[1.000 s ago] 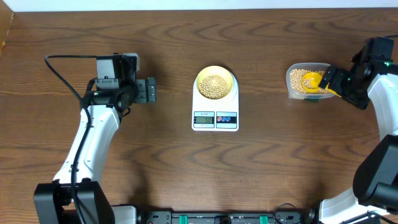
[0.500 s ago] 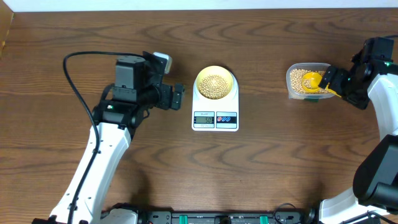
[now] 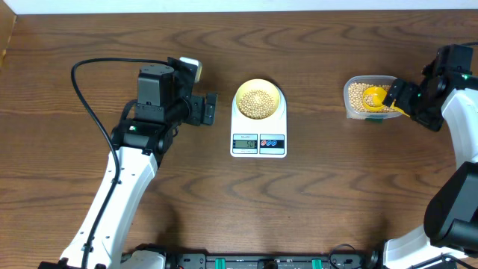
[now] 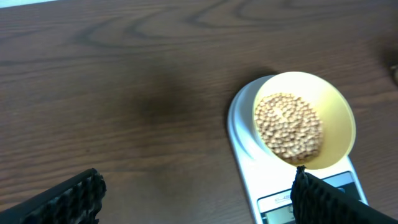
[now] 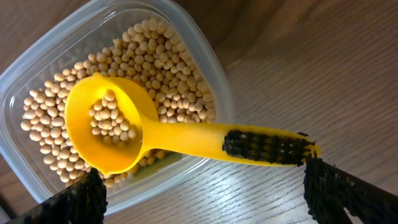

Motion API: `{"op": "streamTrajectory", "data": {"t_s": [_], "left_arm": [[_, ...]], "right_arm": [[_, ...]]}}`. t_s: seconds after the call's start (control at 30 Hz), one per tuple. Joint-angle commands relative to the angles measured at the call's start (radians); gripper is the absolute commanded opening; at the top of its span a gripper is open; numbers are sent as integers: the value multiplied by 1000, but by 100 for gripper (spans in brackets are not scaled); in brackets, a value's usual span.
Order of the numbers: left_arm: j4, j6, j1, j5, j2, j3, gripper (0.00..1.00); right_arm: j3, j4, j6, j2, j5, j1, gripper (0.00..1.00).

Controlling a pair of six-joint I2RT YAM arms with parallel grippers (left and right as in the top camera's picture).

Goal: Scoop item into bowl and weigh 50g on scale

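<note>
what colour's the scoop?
The scoop is yellow, black textured patch on its handle; clearest in right wrist view.

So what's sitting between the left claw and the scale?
Nothing: only bare wooden table separates the left claw from the scale, clearest in the overhead view.

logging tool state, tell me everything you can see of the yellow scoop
The yellow scoop looks like glossy plastic: a round cup on a straight handle with a black textured patch near its end. It lies in the clear tub, cup up on the beans with a few inside, its handle sticking out over the rim. The right end effector stands open around it, not gripping.
</note>
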Motion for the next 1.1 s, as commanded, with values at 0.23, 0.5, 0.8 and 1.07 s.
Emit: {"op": "streamTrajectory", "data": {"t_s": [0.23,0.5,0.8,1.07], "left_arm": [[25,5,0,-24,4,-7,98],[-161,-329,-69,-18,4,-7,98],[-217,-332,-304,-228,20,-7,98],[-188,-332,-374,-241,173,-7,98]], "right_arm": [[2,-1,-5,-8,-2,1,99],[2,-1,-5,-8,-2,1,99],[2,-1,-5,-8,-2,1,99],[2,-1,-5,-8,-2,1,99]]}}
